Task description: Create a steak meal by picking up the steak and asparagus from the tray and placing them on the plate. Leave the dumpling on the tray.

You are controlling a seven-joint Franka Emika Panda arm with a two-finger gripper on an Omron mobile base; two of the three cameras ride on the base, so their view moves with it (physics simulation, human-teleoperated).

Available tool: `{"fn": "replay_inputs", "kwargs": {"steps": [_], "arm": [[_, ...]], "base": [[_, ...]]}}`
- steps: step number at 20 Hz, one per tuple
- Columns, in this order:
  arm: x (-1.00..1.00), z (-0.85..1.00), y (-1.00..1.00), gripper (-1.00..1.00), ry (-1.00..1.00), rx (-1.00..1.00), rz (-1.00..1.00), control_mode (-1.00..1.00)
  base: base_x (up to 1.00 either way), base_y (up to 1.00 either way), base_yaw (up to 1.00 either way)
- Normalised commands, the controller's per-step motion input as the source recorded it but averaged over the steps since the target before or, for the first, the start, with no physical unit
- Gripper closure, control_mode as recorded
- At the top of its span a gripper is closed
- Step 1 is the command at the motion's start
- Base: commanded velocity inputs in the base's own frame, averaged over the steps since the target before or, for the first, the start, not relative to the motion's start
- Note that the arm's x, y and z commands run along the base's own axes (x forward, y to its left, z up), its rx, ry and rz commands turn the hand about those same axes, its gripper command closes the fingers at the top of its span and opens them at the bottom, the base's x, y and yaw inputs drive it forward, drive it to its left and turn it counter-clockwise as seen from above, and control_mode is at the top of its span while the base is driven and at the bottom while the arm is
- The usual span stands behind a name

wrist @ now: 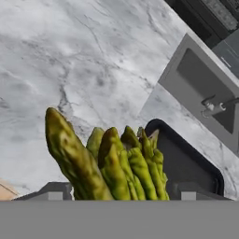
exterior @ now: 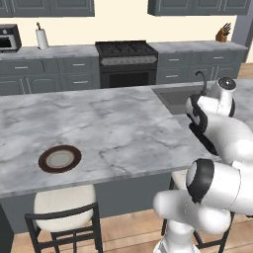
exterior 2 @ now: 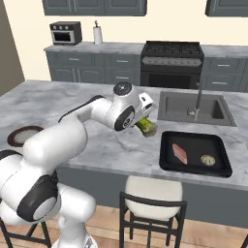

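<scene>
Grey-veined marble covers the kitchen island [exterior 2: 97,140] on which all task items sit; dark grey cabinets, a black range [exterior 2: 172,63] and a toaster oven [exterior 2: 66,32] line the rear wall. The sink basin [exterior 2: 193,107], recessed into the island, serves as the landmark for the positions below.

Tray [exterior 2: 193,167]: black, shallow, with a raised rim; it lies directly in front of the sink, on the side toward the stools, close to the island's near edge.

Steak [exterior 2: 179,153]: a flat pink-red slab inside the tray, in the half farther from the faucet's side of the sink.

Dumpling [exterior 2: 208,159]: a small pale lump inside the tray, beside the steak and apart from it, roughly in line with the faucet [exterior 2: 197,104].

Asparagus [wrist: 112,163]: off the tray. The bundle of yellow-green stalks is clamped between the fingers of the gripper [exterior 2: 145,126], tips pointing away from the hand. In the right base view it hangs above bare marble, just off the sink's front corner and just beside the tray's near end, clear of the counter. In the hand view the stalks overlap a corner of the tray, with the sink beyond.

Plate [exterior: 60,158]: brown rim, pale centre, nothing on it. It rests well apart from the sink, at the far end of the island and near the front edge, above a cushioned stool [exterior: 62,210].

Arm: white, extended across the island toward the sink side.
</scene>
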Motion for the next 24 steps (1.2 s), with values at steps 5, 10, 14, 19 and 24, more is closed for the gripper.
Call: {"fn": "replay_inputs", "kwargs": {"steps": [5, 10, 14, 19, 24], "arm": [[-0.31, 0.63, 1.00, 1.00, 0.02, 0.00, 0.19, -1.00], [-0.25, 0.12, 1.00, 1.00, 0.06, -0.01, 0.25, -1.00], [-0.12, 0.00, 1.00, 1.00, 0.10, -0.01, 0.27, -1.00], [-0.07, 0.00, 1.00, 1.00, 0.11, -0.02, 0.27, -1.00], [-0.07, -0.05, 1.00, 1.00, 0.05, -0.06, 0.28, -1.00]], "base": [[0.00, 0.00, 0.00], [0.00, 0.00, 0.00], [0.00, 0.00, 0.00], [0.00, 0.00, 0.00], [0.00, 0.00, 0.00]]}}
